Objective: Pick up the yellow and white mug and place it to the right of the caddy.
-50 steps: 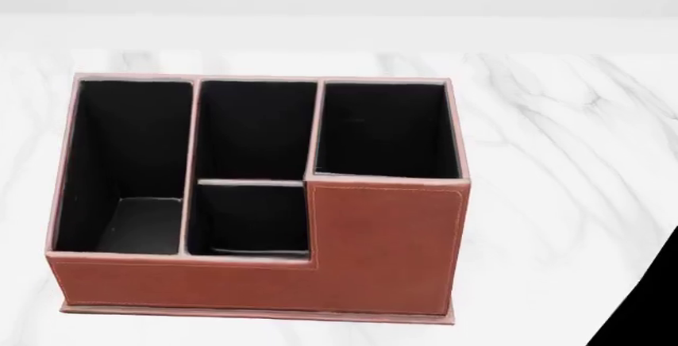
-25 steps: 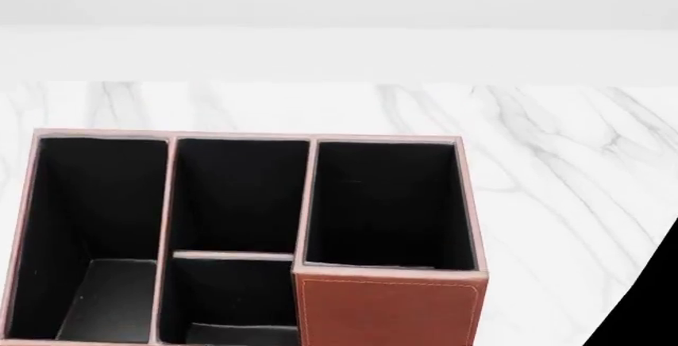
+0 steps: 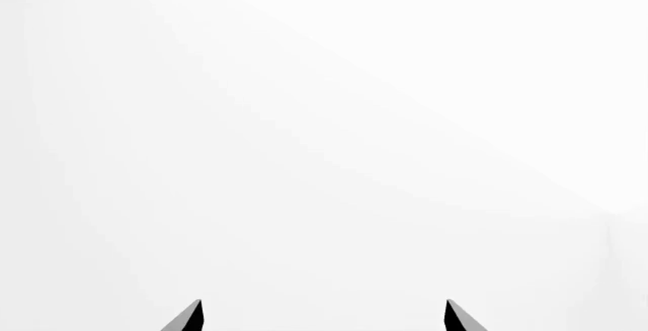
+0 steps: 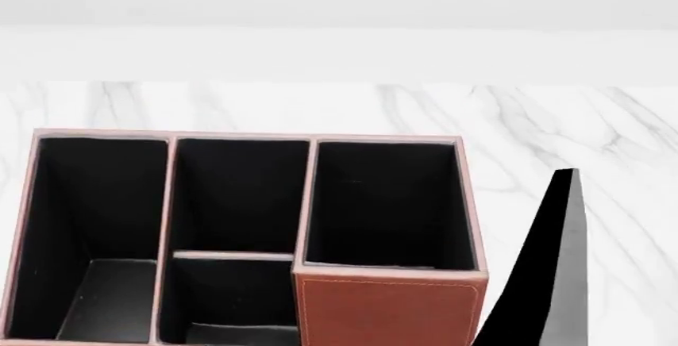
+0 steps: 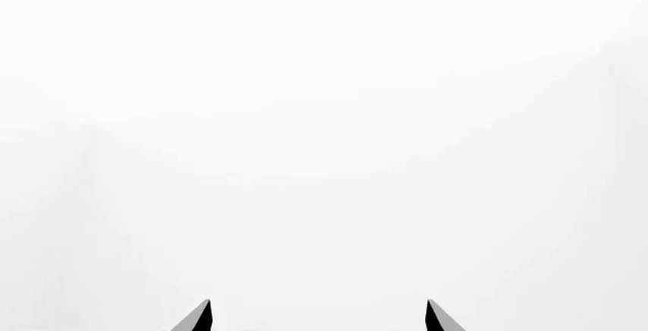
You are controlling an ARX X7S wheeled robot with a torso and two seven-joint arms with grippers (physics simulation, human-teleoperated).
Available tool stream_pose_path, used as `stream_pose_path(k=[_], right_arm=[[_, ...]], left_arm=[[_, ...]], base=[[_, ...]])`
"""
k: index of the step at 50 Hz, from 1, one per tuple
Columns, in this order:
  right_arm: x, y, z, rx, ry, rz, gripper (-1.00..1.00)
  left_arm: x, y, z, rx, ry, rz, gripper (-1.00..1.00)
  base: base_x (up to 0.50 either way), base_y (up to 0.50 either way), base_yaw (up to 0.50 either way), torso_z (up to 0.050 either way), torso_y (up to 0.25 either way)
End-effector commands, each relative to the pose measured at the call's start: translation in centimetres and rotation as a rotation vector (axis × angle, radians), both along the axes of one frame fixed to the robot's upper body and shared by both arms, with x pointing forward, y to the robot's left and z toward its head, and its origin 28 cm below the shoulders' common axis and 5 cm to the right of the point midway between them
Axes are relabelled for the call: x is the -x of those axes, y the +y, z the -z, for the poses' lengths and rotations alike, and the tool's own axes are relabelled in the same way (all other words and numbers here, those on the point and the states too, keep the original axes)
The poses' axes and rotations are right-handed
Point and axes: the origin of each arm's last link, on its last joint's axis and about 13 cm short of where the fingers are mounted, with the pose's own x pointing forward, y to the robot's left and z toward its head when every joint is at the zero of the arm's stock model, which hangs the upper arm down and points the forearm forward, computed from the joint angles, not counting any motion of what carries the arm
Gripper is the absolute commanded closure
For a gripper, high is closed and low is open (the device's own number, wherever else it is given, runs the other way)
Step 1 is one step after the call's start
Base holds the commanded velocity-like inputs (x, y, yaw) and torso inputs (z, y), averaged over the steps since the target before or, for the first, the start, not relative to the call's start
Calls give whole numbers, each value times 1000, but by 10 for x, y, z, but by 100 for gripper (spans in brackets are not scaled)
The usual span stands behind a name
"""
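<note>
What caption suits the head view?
Brown caddy with empty black compartments on a marble table; a black slab rises at its right.

Caddy (image 4: pixel 387 314) front-left, black slab just right, bare marble table (image 4: pixel 317 108) behind

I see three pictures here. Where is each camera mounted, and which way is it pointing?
Head view: on the robot's head, looking forward and down at the caddy on the marble table; a black slab rises at lower right, and what it is cannot be told.
Left wrist view: near the left gripper, facing blank white; only two fingertips show.
Right wrist view: near the right gripper, the same.
Both wrist views share parted fingertips and nothing else; the mug appears nowhere.
</note>
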Motion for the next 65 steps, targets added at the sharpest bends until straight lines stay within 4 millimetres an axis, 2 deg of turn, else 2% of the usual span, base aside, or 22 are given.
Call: stream_pose_path(k=[1,10,18,25,30,44,57,65], right_arm=[[-5,20,7,24,54,-123,-100],[-10,36,16,79,171,-131,-100],[-13,40,19,105,190,-104,-100],[-11,44,20,110,200,-157,-100],[-16,45,20,135,229,-93,-100],[-1,56,19,184,394,-347,-100],[2,66,28,235,352,-389,-100],[9,77,38,287,360,-471,-100]], left_arm=[[1,-1,1,-5,28,29,-100],[1,0,0,-6,28,28,-100],[1,-1,1,-5,31,28,-100],[0,-1,1,-5,31,28,-100],[0,-2,2,-2,32,30,-100],[1,-1,1,-2,30,30,-100],[0,-2,1,1,32,35,-100],[0,-2,2,3,34,37,-100]], base=[[0,0,0,0,0],[0,0,0,0,0],[0,0,0,0,0],[0,0,0,0,0],[0,0,0,0,0],[0,0,0,0,0],[0,0,0,0,0],[0,0,0,0,0]])
